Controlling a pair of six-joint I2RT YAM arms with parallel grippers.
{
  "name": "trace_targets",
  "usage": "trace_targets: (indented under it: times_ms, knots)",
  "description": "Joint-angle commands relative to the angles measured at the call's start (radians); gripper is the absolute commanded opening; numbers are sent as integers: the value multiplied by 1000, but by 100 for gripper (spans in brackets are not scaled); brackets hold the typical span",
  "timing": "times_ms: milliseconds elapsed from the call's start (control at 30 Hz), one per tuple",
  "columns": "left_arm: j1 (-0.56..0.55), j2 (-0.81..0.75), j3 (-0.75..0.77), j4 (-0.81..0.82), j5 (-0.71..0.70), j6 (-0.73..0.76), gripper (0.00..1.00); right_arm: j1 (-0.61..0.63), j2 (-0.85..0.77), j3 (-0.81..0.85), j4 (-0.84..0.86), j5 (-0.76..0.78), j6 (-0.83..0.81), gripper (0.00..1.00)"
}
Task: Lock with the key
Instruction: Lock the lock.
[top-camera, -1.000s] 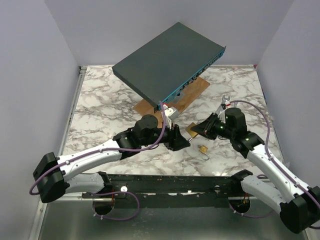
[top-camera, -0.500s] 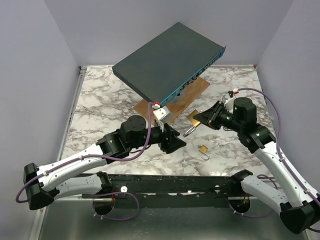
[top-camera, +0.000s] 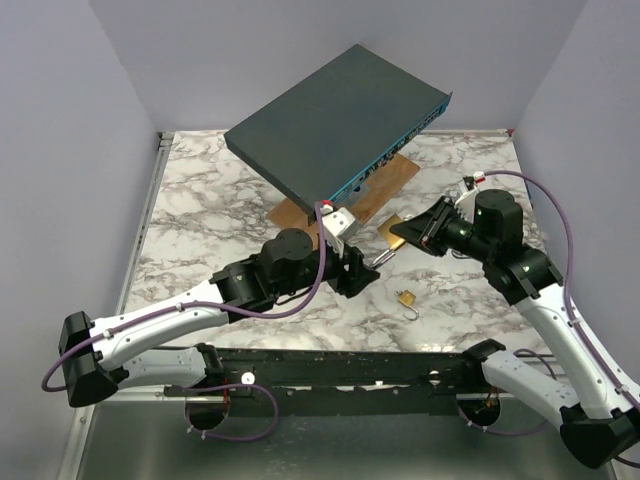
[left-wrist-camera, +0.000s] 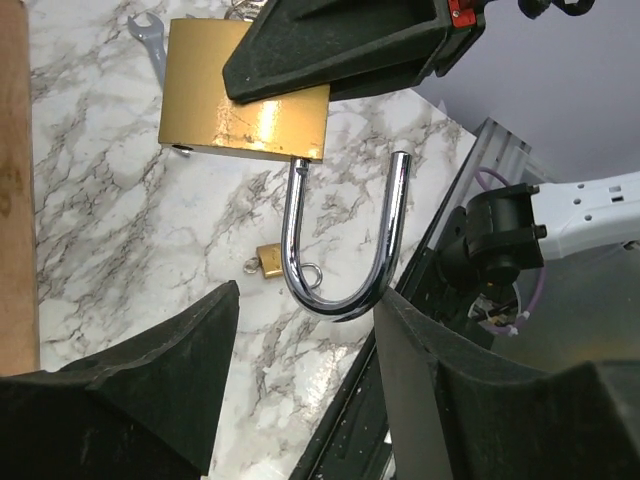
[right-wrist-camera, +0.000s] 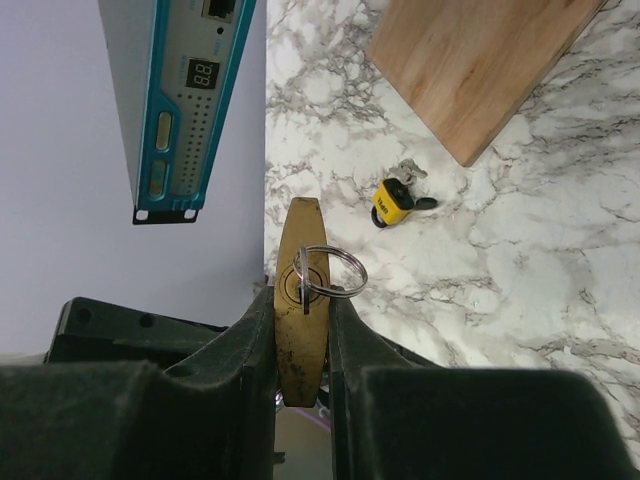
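The brass padlock, its steel shackle open and a key on a ring sitting in its keyhole, hangs in the air just off the near right corner of the wooden board, pinched flat between the fingers of the right gripper. The left gripper, just off the board's near edge, stands spread and empty, the shackle pointing into the gap between its fingers without touching them. Nearer than the board, a small padlock lies on the marble table.

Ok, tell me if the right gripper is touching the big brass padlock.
Touching. Right wrist view: both fingers pressed flat against the padlock, no gap.
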Motion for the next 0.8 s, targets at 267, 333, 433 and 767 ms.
trace_targets:
  times_ms: [267, 333, 433, 767]
  knots:
    - [64, -12, -1, 149, 181, -193, 25, 4, -108, 34, 156, -51, -24, 1]
    - [88, -21, -9, 169, 234, -233, 21, 4, -125, 35, 200, -71, -31, 1]
    - [123, -32, -17, 212, 315, -301, 13, 3, -146, 22, 293, -123, -42, 1]
    - [228, -67, 39, 191, 608, -423, 0, 4, -175, -46, 566, -312, -102, 1]
